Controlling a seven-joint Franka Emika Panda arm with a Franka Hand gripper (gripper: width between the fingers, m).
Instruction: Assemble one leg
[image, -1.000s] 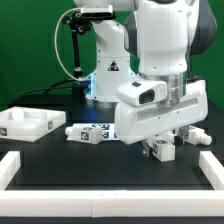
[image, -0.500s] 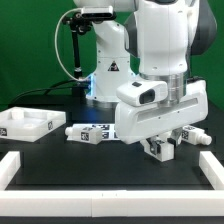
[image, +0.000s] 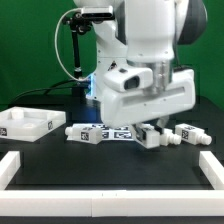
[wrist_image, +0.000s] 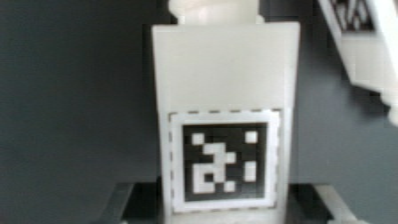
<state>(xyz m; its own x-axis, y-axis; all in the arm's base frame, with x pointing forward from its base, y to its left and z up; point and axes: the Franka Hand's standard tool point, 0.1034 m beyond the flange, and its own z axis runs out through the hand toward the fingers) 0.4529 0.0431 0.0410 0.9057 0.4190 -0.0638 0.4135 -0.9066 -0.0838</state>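
Where the black tabletop (image: 60, 165) meets the white border rails (image: 100, 205) along the exterior view's lower edge and corners, bare room lies in front of the gripper (image: 150, 138), low at centre-right. Its fingers (wrist_image: 134, 208) press the leg (wrist_image: 214, 90) from both sides. The leg's long axis runs straight out from between them, tag facing the wrist camera.

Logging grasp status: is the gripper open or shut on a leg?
Shut on the leg: in the wrist view the gripper has its fingers tight against both sides of it.
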